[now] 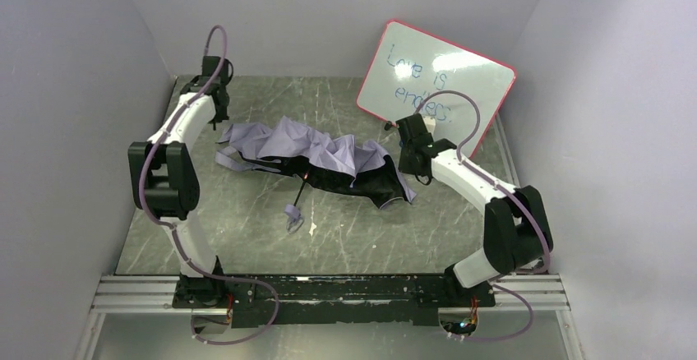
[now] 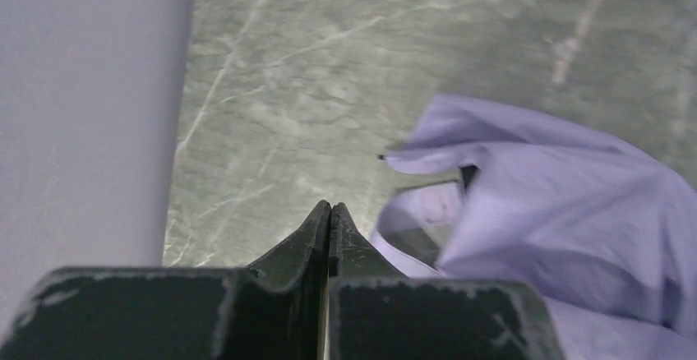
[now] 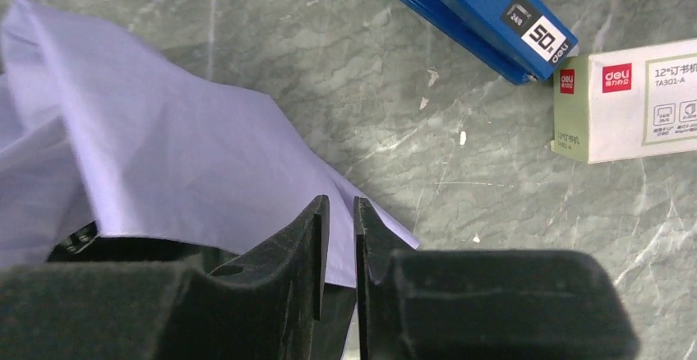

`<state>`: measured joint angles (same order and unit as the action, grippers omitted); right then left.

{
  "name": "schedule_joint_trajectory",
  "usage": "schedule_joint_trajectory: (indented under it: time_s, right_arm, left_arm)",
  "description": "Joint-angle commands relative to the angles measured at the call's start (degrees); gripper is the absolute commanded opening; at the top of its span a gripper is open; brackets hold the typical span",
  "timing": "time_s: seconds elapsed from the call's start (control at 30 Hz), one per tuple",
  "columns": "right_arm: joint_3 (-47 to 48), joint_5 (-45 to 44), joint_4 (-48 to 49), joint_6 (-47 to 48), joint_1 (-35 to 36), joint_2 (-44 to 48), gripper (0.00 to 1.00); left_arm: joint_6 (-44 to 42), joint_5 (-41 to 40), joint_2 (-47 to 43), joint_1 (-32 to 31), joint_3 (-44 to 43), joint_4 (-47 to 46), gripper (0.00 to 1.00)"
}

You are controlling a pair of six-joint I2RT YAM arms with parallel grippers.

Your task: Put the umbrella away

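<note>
The umbrella lies collapsed across the middle of the surface, with its canopy crumpled and its handle pointing toward the bases. One arm stands at each end of the canopy, probably so that both ends can be gathered.

- Left claw: closed, tips touching, empty, just beside the fabric edge.
- Right claw: nearly closed, with a narrow slit and nothing seen in it, over the opposite fabric edge.

Only the right wrist view shows a blue stapler and a staple box; the top view does not resolve them. Only the top view shows the whiteboard's writing.
</note>
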<state>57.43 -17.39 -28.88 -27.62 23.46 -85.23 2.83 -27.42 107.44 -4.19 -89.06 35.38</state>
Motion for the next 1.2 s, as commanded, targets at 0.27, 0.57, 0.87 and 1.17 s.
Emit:
schedule_joint_trajectory:
  time_s: [0.27, 0.57, 0.87, 1.17]
  right_arm:
    - [-3.7, -2.8, -0.3, -1.3, -2.4, -3.7, 0.20]
    - [-3.2, 1.2, 0.7, -1.4, -2.8, -8.8, 0.18]
    - [-0.8, 12.1, 3.9, -2.8, -2.0, -12.9, 0.17]
    - [6.4, 12.7, 4.0, -4.4, 2.7, -18.7, 0.17]
  left_arm:
    - [-1.9, 3.8, 10.7, 6.4, -7.3, 0.3, 0.05]
    - [-4.2, 12.5, 17.3, 5.8, -7.9, 2.5, 0.05]
    - [-6.4, 18.1, 20.2, -0.2, -7.9, 3.2, 0.05]
    - [-6.6, 24.4, 22.8, -10.6, -10.4, 4.3, 0.05]
